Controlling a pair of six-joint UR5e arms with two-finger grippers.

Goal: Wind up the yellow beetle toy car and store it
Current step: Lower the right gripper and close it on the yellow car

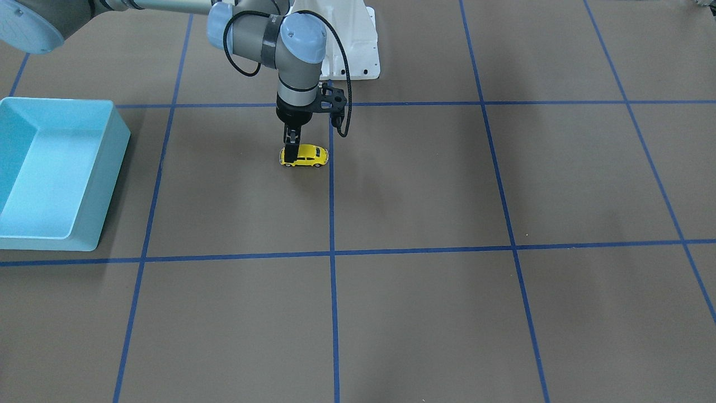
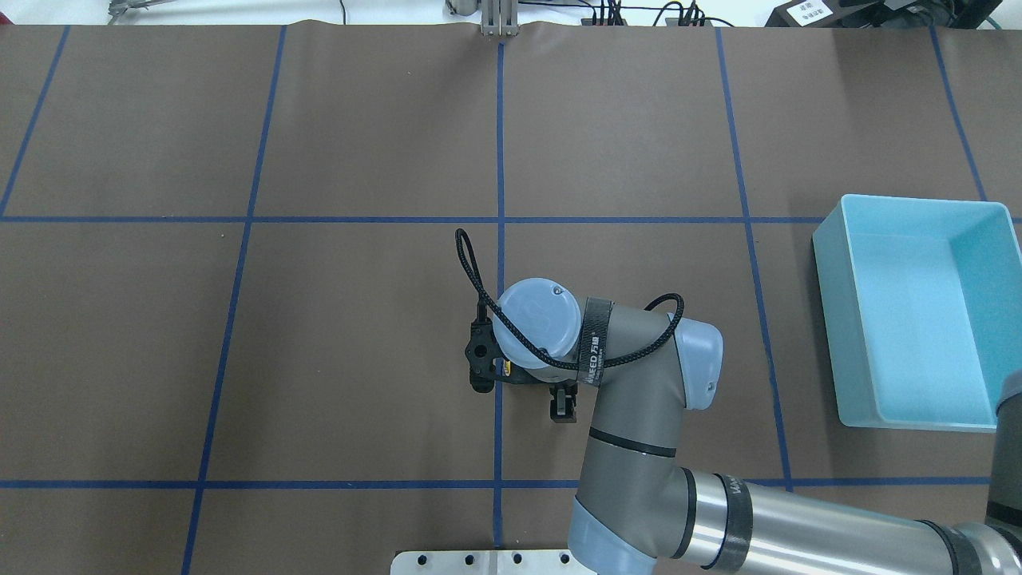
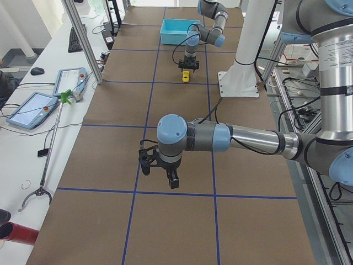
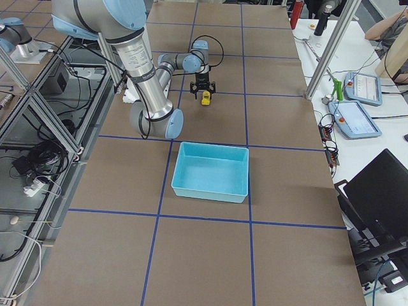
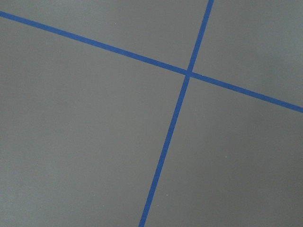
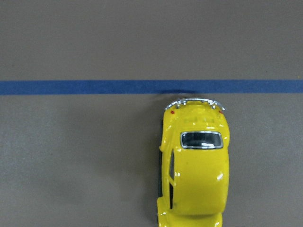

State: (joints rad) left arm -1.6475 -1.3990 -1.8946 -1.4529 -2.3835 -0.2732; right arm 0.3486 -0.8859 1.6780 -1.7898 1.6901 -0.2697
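Front view: my right claw sits down at 1 end of the yellow beetle toy car, which stands on the table, well apart from the blue bin; I cannot tell whether that claw grips it; left side view: my left claw hangs above the table, and there too I cannot tell.

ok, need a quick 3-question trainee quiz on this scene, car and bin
1. True or false: the car sits in the bin.
2. Which gripper is down at the car? A) left B) right C) both
3. Fill in: the car stands upright on its ___.
Key: 1 false, it is on the table, well apart from the bin. 2 B, the right gripper. 3 wheels.
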